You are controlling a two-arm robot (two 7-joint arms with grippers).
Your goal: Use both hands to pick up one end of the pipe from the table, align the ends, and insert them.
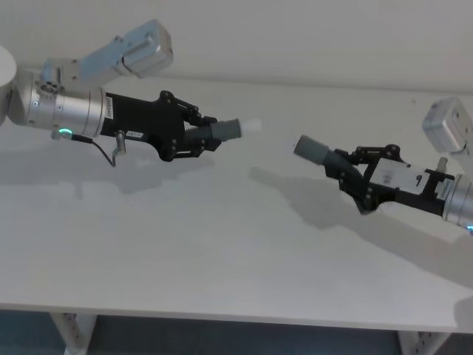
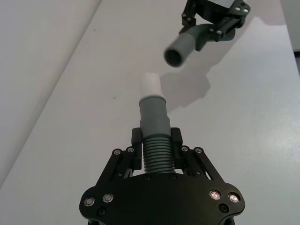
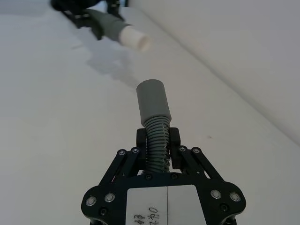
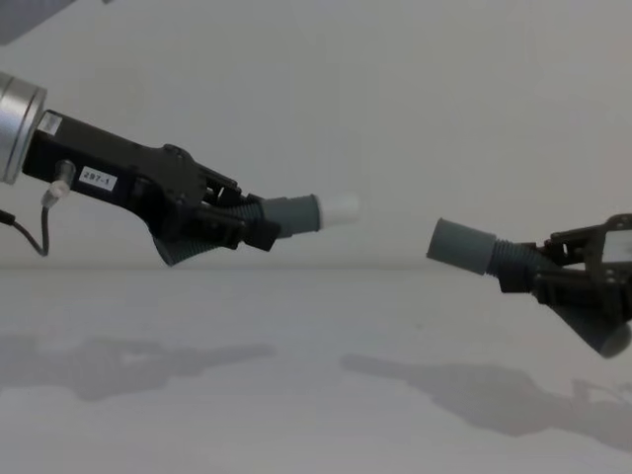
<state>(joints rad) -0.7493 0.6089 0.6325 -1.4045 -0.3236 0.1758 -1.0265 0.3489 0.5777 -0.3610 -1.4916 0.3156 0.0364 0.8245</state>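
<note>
White wall [image 1: 295,37], dk floor [image 1: 222,340] (bluish).

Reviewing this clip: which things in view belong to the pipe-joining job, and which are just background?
Job: left gripper, shut on the white-tipped pipe piece; right gripper, shut on the open-cuff pipe piece; both pieces held above the table, ends apart.
Background: table legs; wall.

L tool [image 4: 252,225] white label [image 4: 99,179]: approx. "287-1". R tool [image 3: 158,140] label [image 3: 166,206]: handwritten, unreadable.
</note>
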